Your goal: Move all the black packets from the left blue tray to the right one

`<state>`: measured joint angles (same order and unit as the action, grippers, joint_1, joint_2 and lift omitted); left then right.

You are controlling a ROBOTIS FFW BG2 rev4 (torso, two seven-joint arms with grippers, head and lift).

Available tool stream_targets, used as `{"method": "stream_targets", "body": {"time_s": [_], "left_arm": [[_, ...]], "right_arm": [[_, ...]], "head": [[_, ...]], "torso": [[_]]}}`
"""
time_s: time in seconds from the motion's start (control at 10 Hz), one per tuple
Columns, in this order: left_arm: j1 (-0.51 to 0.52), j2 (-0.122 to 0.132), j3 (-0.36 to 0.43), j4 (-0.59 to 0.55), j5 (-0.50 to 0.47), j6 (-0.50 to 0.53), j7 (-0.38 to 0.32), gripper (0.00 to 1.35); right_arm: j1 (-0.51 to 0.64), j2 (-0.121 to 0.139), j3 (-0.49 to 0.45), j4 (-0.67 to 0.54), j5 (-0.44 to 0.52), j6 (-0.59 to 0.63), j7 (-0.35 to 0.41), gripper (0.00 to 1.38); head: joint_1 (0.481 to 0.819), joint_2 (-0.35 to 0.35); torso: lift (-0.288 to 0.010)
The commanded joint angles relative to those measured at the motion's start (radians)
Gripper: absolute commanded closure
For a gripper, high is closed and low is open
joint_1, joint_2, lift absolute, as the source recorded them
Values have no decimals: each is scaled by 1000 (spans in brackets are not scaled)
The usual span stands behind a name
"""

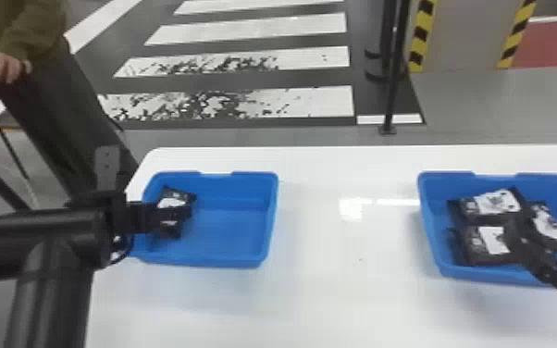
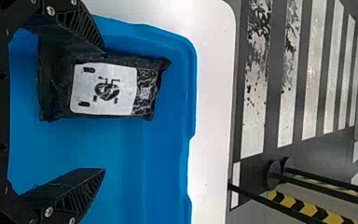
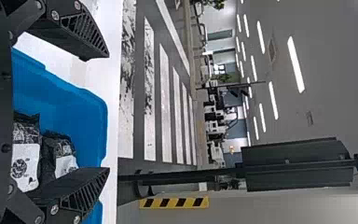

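Observation:
In the head view my left gripper [image 1: 171,222] is over the left end of the left blue tray [image 1: 226,231], at a black packet [image 1: 173,199] with a white label. The left wrist view has the left gripper [image 2: 103,109] open, the packet [image 2: 105,88] lying in the tray near one finger, not between closed fingers. My right gripper [image 1: 518,231] is above the right blue tray [image 1: 476,275], which holds several black packets [image 1: 497,201]. In the right wrist view the right gripper [image 3: 107,112] stands open with nothing held, over packets [image 3: 26,156] in that tray [image 3: 65,93].
Both trays stand on a white table [image 1: 337,287], with a wide stretch of tabletop between them. Beyond the table's far edge is a black post [image 1: 391,92] on the floor. A person stands behind the table's left corner.

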<state>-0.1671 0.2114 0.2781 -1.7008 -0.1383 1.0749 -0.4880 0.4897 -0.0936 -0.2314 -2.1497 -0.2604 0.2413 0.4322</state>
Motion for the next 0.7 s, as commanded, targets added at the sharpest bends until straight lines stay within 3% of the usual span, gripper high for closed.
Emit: {"method": "stream_targets", "body": {"time_s": [0.0, 0.2, 0.5, 0.6], "left_arm": [[-44, 3, -17, 60, -17, 2, 8, 131], [-88, 2, -35, 117, -33, 34, 23, 139], [-142, -4, -65, 200, -71, 103, 49, 297], [-155, -3, -73, 215, -87, 115, 49, 610]], "right_arm": [[-1, 0, 0, 8, -9, 4, 2, 165], [-1, -2, -2, 18, -31, 11, 8, 165], [-6, -6, 0, 30, -53, 14, 11, 170], [-9, -6, -2, 33, -55, 14, 13, 170]], "head": [[695, 168], [695, 170], [695, 172], [695, 171]], "torso": [[-140], [-140], [-140], [-140]]}}
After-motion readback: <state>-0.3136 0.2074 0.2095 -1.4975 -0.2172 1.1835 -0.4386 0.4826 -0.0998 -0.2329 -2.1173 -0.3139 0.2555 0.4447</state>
